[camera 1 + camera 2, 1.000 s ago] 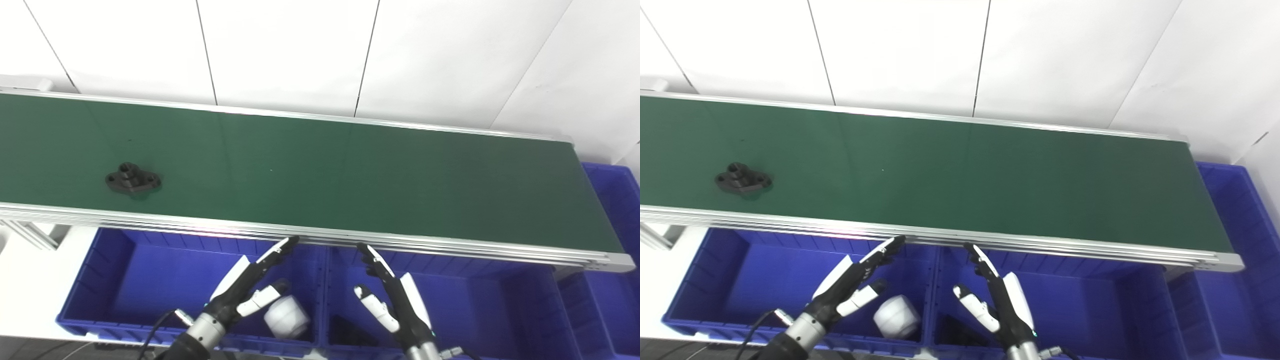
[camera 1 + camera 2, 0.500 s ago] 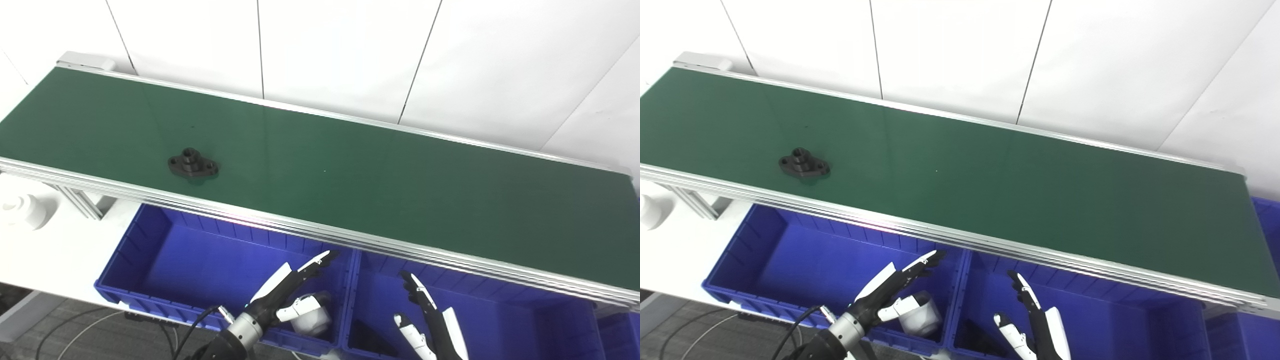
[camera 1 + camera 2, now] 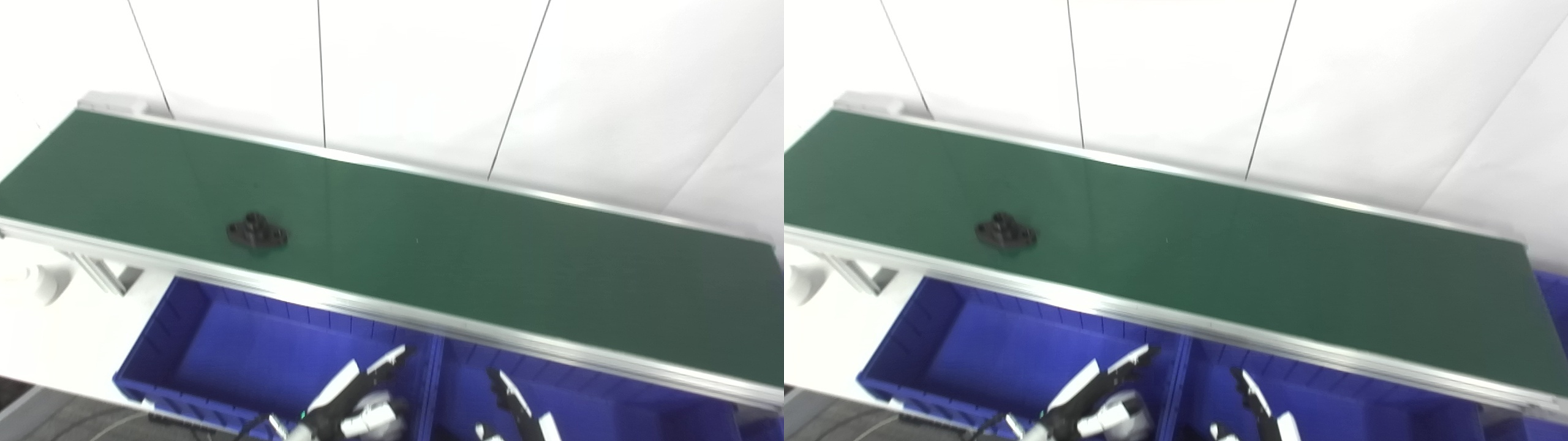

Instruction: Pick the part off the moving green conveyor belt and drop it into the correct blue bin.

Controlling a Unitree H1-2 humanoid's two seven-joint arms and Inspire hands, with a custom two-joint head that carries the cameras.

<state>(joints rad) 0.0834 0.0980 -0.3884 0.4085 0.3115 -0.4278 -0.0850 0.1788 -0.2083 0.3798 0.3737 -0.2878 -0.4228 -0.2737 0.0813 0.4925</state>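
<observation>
A small black flanged part (image 3: 256,232) lies on the green conveyor belt (image 3: 490,263), left of the middle and near the front rail. Both hands hang low at the picture's bottom edge, over the blue bins and well short of the belt. My left hand (image 3: 355,398) is open, fingers spread, above the left bin (image 3: 245,343). My right hand (image 3: 514,407) is open too, over the right bin (image 3: 588,404), and partly cut off by the frame. Neither hand holds anything.
A white cylindrical part (image 3: 1118,419) lies in the left bin just under my left hand. A white object (image 3: 33,282) sits on the white surface at far left beside the belt's frame. A white panelled wall stands behind the belt.
The camera has tilted and the whole picture shifted, so both hands sit lower in frame. The black part has travelled a little rightward along the belt. Both hands stay open.
</observation>
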